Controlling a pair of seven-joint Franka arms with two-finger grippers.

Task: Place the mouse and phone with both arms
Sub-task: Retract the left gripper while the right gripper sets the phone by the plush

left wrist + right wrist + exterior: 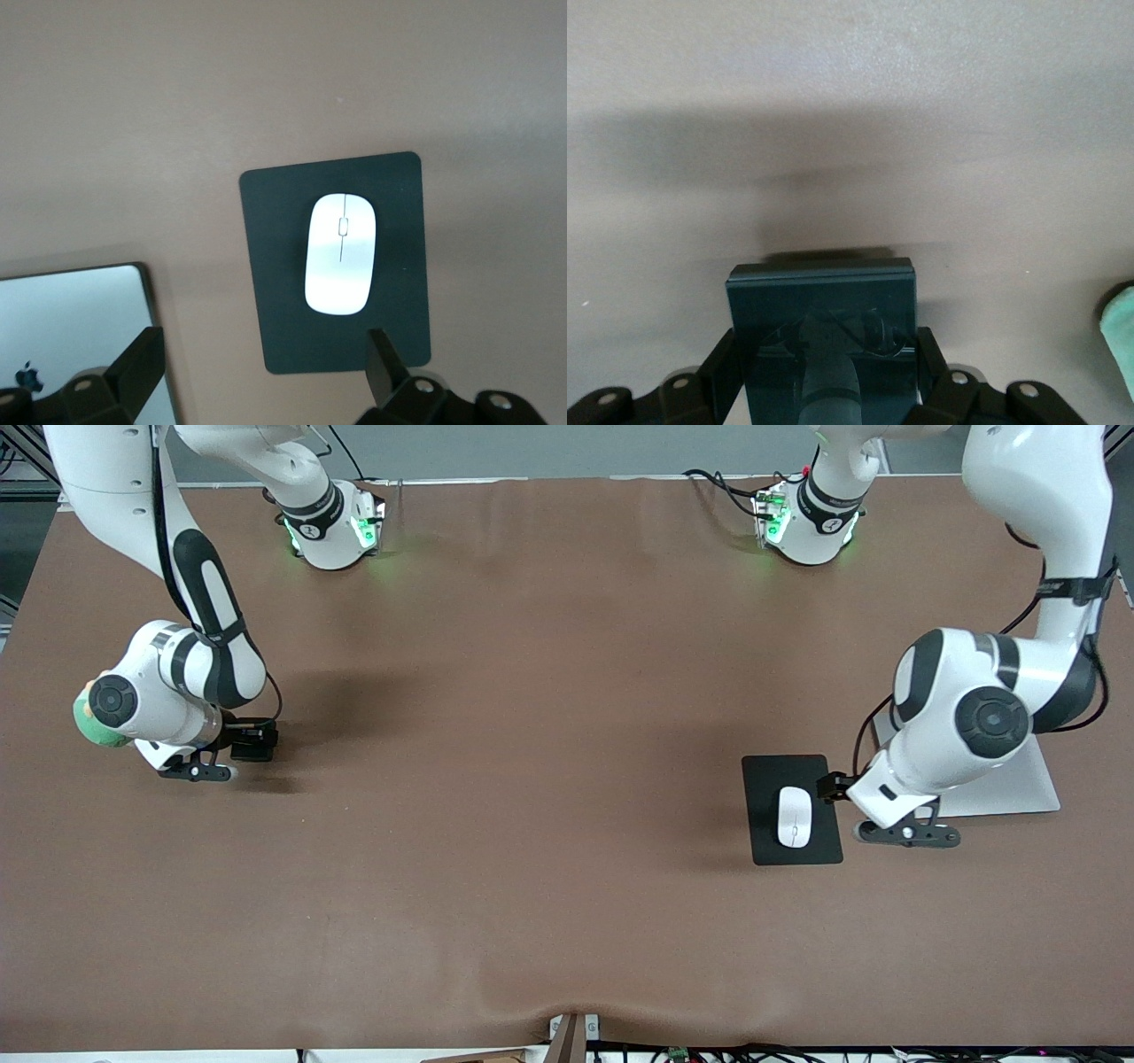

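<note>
The small white oval glossy mouse [794,817] is resting centred on the flat black rectangular mouse pad [764,779], lower right of the front view, so that item looks placed. The left gripper [266,372], fingers spread wide w/ nothing between, is hanging just beside the pad, over the silver laptop lid [1019,793].

The right gripper [252,742], mid-left of the front view, is pinching the small black rounded-corner phone [821,305] low over the brown table [532,779], presumably for set-down. A green object [89,722] is showing at the wrist.

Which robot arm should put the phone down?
The right arm. Its end effector is already shut on the phone, while the left end effector is open above the mouse.
</note>
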